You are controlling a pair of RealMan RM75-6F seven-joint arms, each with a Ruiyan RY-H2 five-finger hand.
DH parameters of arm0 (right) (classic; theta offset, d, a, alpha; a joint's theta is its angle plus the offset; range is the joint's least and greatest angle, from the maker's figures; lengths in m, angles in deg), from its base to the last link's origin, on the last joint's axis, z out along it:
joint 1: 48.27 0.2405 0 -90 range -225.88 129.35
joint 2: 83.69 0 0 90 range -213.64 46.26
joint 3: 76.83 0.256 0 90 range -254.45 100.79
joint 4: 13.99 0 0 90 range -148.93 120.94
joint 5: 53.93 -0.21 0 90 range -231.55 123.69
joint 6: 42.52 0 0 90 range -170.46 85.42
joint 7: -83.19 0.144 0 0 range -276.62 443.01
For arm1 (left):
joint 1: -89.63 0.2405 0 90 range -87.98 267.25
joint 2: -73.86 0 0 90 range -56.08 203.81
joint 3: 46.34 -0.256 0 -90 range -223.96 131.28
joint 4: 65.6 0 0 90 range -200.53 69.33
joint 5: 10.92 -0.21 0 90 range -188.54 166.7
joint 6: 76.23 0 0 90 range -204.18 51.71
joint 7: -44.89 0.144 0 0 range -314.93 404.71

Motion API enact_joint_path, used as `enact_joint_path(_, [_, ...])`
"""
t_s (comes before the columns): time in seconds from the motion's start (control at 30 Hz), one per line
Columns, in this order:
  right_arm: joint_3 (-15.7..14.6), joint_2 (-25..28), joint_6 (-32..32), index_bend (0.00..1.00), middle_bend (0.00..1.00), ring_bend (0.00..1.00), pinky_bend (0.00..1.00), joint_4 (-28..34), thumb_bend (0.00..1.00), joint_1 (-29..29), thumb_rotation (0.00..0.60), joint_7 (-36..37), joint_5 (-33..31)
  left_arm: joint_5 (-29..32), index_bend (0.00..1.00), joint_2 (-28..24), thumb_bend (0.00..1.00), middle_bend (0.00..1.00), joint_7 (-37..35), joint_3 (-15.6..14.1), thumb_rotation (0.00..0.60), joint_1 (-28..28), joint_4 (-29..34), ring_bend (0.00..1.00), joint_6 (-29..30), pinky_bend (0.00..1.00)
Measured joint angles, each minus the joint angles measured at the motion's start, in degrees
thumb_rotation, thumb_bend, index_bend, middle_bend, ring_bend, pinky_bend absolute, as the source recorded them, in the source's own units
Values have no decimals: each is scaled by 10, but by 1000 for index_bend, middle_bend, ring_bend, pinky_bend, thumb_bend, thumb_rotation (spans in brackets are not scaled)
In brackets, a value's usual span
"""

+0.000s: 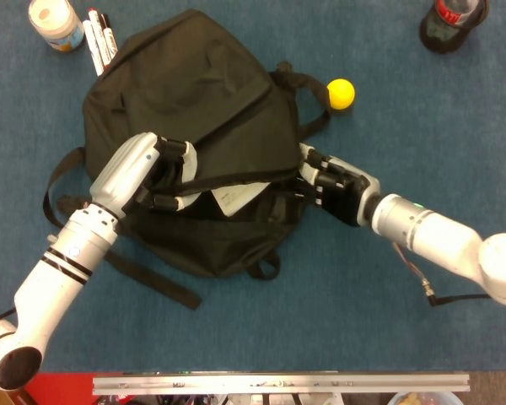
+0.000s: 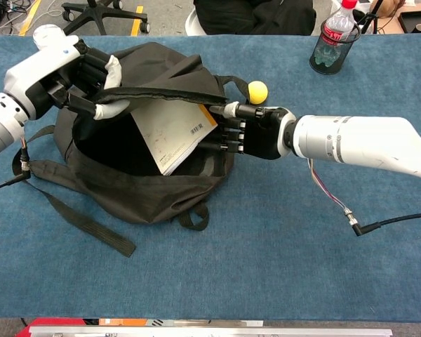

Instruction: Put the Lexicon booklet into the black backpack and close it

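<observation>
Two hands work at the black backpack, one on each side of its mouth. The left hand has its fingers curled around the upper lip of the opening and grips it, lifting that edge so the dark inside shows beneath its palm; in the head view the same left hand sits on top of the bag with the raised lip running off to its right.

The right hand reaches in from the opposite side with its fingers stretched flat toward the opening and held close together. Its fingertips touch the near edge of the Lexicon booklet, and the thumb lies along the upper lip of the bag. The booklet is no longer pinched: the hand has opened and let go of it. From above, the right hand lies at the bag's side by a strap, and only a small white corner of the booklet peeks out under the lip just beyond its fingers.

Most of the booklet is inside the mouth, tilted, its barcode corner nearest the right hand's fingertips.

Just behind the right hand's wrist a yellow ball rests on the blue table.
</observation>
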Motion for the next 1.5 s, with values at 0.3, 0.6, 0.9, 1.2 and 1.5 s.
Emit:
enact_joint_path(0.3, [6,76,-47,0,0,0,100,45,706,-47,600,-28,68,17,719,4,326,789,1,4,600,-5,-11,767,-11,937])
enact_joint_path(0.6, [10,168,-65,0,0,0,96,112,706,-105,600,-86,156,24,605,3,323,724,8,1,600,-10,-7,718,-27,885])
enact_joint_path(0.9, [83,232,-60,0,0,0,96,154,706,-212,600,-122,233,43,258,-18,317,484,30,-10,600,-28,17,469,-79,694])
enact_joint_path(1.2, [148,250,-65,0,0,0,96,144,706,-280,600,-131,284,95,0,-46,243,218,92,-19,600,-55,45,203,-126,373])
enact_joint_path(1.5, [152,256,-52,0,0,0,96,137,706,-292,600,-146,321,136,0,-59,234,99,185,-36,600,-78,59,95,-137,267])
